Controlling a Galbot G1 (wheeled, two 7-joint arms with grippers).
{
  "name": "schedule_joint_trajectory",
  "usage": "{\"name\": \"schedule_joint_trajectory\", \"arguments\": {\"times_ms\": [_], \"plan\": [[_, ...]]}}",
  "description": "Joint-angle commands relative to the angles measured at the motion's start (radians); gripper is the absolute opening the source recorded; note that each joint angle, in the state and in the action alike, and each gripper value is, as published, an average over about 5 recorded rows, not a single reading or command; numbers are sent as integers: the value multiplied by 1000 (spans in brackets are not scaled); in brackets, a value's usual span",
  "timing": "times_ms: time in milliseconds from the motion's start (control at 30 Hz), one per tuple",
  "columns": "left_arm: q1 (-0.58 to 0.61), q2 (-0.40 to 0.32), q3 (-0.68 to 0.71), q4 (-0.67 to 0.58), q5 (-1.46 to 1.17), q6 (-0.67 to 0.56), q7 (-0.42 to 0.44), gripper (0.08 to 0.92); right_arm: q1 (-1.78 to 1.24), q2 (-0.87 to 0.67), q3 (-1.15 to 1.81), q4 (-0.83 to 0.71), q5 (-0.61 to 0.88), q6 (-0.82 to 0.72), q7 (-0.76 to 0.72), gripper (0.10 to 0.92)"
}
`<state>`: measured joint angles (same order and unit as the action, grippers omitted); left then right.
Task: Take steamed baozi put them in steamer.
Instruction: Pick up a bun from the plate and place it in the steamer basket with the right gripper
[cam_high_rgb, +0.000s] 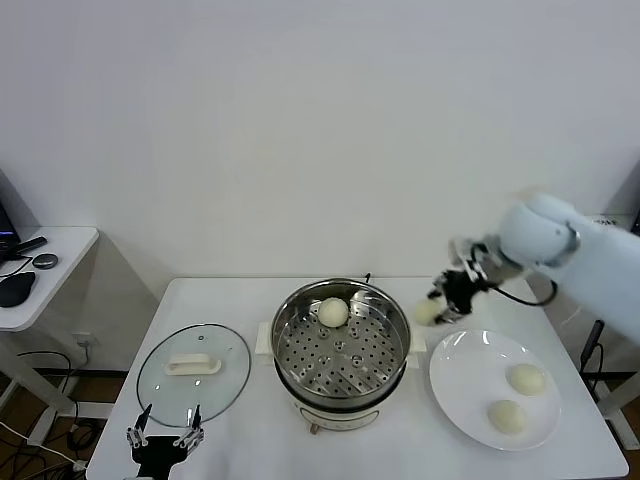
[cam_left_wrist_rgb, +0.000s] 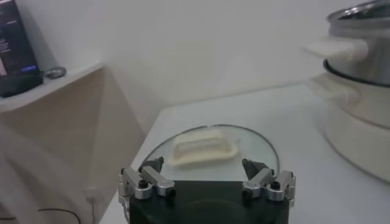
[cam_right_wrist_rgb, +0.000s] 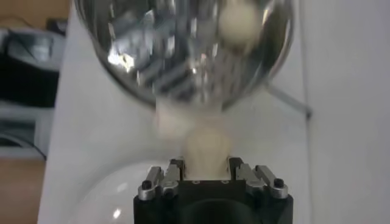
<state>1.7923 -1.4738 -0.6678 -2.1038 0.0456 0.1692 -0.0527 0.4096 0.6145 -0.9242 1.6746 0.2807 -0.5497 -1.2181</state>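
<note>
The white desk (cam_high_rgb: 250, 420) carries everything, with a smaller side table (cam_high_rgb: 50, 260) off to the robot's left. In the middle of the desk stands the steamer (cam_high_rgb: 341, 345), a shiny steel basket with a holed bottom on a cream cooker base. One bun (cam_high_rgb: 333, 312) lies inside it, near the far rim. To the robot's right of the steamer sits a flat white plate (cam_high_rgb: 470, 375), with two more buns on its right half: one (cam_high_rgb: 526, 378) farther back and one (cam_high_rgb: 507, 416) nearer the front edge. On the robot's left of the steamer, a round glass lid (cam_high_rgb: 193, 367) with a cream handle lies flat on the desk.

The right arm reaches in from the right side, and its right pincer (cam_high_rgb: 440, 305) hangs in the air between the steamer's rim and the plate's far edge. It is closed on a fourth bun (cam_right_wrist_rgb: 206, 146), which sits between the fingers in the right wrist view, with the steamer ahead of it.

The left pincer (cam_left_wrist_rgb: 206, 178) waits low at the front left corner of the desk, just before the lid, with its fingers spread apart and nothing between them.
</note>
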Motion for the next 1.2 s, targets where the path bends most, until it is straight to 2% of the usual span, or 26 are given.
{"name": "schedule_joint_trajectory", "arguments": {"times_ms": [33, 300, 500, 1200], "plan": [[8, -8, 4, -38, 1, -2, -6, 823, 321, 301, -209, 16, 294, -163, 25, 458], [11, -15, 19, -80, -2, -2, -7, 823, 222, 561, -260, -148, 219, -178, 79, 458], [8, -18, 25, -86, -10, -1, -8, 823, 146, 671, -310, -244, 181, -178, 98, 458], [-15, -15, 18, -89, -41, 3, -4, 823, 7, 780, -330, -425, 102, -178, 133, 503]]}}
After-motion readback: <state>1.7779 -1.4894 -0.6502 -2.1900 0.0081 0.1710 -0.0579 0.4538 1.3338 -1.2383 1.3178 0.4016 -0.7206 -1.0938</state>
